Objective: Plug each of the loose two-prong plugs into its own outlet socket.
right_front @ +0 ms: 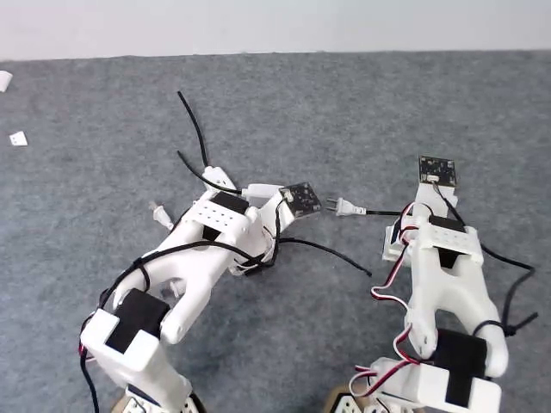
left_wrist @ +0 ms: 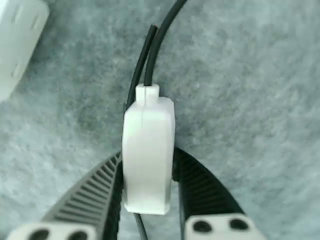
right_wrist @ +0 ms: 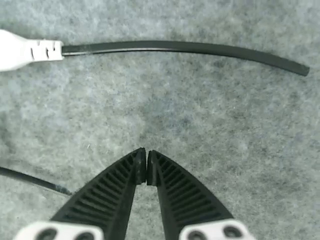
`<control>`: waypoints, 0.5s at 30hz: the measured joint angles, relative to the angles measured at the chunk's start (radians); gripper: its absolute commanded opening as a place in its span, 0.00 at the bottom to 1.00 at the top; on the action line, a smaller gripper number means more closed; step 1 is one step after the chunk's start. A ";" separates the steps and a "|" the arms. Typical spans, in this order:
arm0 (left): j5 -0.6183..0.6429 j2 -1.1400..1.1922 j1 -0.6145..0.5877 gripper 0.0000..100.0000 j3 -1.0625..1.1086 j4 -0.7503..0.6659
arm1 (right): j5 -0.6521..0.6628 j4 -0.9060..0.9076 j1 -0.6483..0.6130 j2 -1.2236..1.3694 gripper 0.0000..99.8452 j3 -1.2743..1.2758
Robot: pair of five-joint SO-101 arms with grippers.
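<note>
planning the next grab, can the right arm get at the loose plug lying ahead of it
Probably yes. The plug lies on bare carpet ahead of the right gripper, with nothing between them. Its jaws are shut and would have to open first.

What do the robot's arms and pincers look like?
The left arm and right arm have chunky white plastic shells with black motor blocks. Black cables loop along them, and the right arm also carries red and white wires. Each wrist has a small dark circuit board. The left pincer and right pincer have black pointed fingers, ridged inside, on white bases with round holes.
</note>
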 measured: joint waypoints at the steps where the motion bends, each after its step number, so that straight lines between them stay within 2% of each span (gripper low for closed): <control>1: 0.052 -0.017 0.000 0.01 0.000 0.006 | 0.000 0.000 0.000 0.000 0.01 0.000; 6: 0.315 -0.163 0.002 0.01 0.002 0.025 | 0.000 0.000 0.000 0.000 0.01 0.000; 15: 0.646 -0.310 0.015 0.01 0.028 0.135 | 0.000 0.000 0.000 0.000 0.01 0.000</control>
